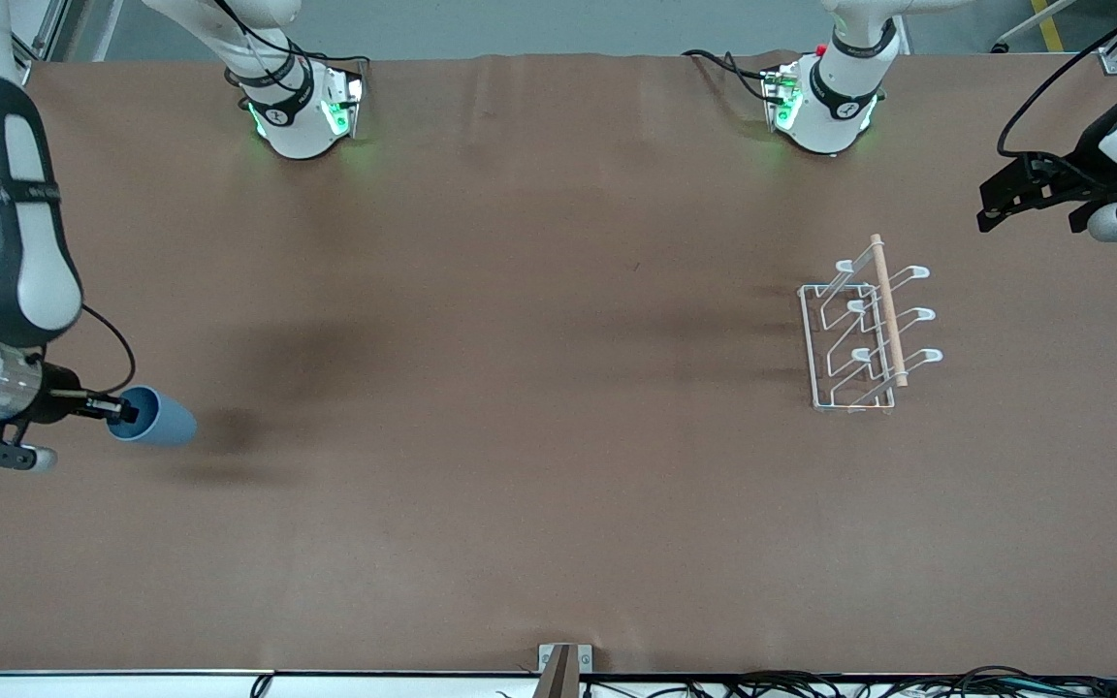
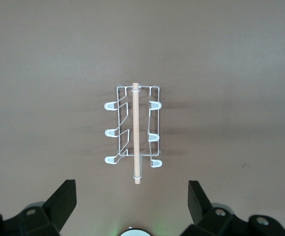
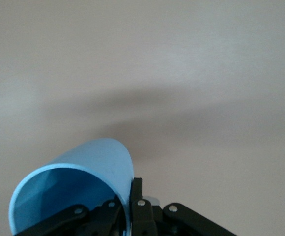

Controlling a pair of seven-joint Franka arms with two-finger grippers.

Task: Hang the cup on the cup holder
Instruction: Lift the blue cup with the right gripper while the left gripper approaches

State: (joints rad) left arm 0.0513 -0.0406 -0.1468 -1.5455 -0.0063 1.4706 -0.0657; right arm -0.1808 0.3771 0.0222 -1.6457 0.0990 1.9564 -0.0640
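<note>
At lower left of the front view, the right gripper pinches the cup by its rim, lifted above the table; its wrist view shows one finger outside the wall. At far right, the left gripper waits, spread wide, over the cup holder.

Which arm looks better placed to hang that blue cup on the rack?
Right: its end effector already grips the cup by the rim. The left end effector, open and empty, waits above the cup holder.
</note>
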